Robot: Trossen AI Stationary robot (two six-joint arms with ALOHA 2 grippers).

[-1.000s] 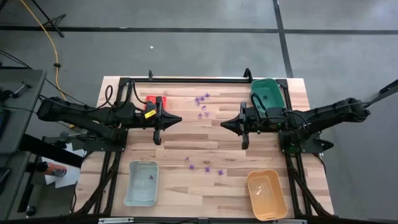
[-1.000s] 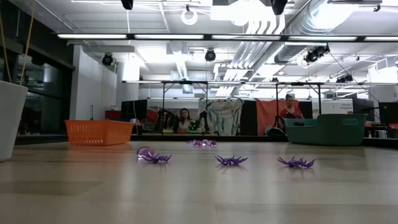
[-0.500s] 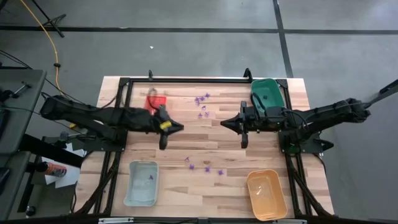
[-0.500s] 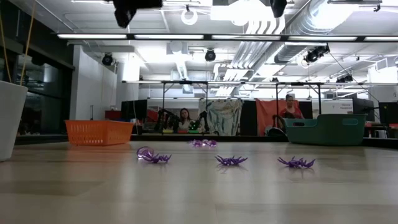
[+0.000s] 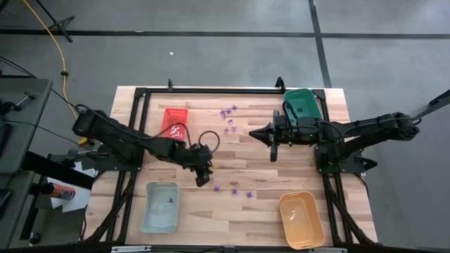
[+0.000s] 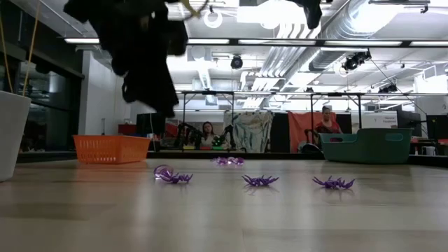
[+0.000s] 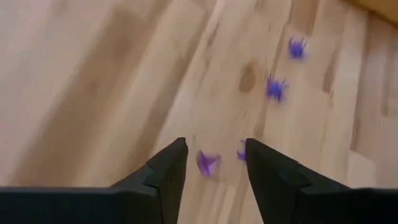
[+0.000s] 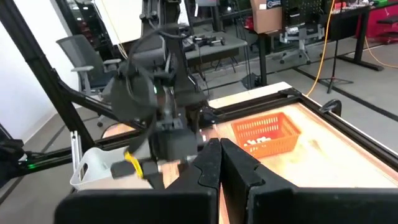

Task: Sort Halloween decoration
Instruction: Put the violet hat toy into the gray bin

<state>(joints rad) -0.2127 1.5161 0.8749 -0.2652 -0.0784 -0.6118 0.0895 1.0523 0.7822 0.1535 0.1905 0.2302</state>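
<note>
We see a table (image 5: 232,211) of pale, smooth wood planks with a matt finish, and 4 plastic-looking trays, the orange tray (image 5: 301,218) slightly glossy; the purple spiders (image 6: 260,180) look like shiny plastic.

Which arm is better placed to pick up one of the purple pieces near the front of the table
The left. Its end effector hangs open right beside the front cluster of purple pieces, one showing between its fingers in its wrist view. The right end effector, shut, sits farther back near the green tray.
</note>
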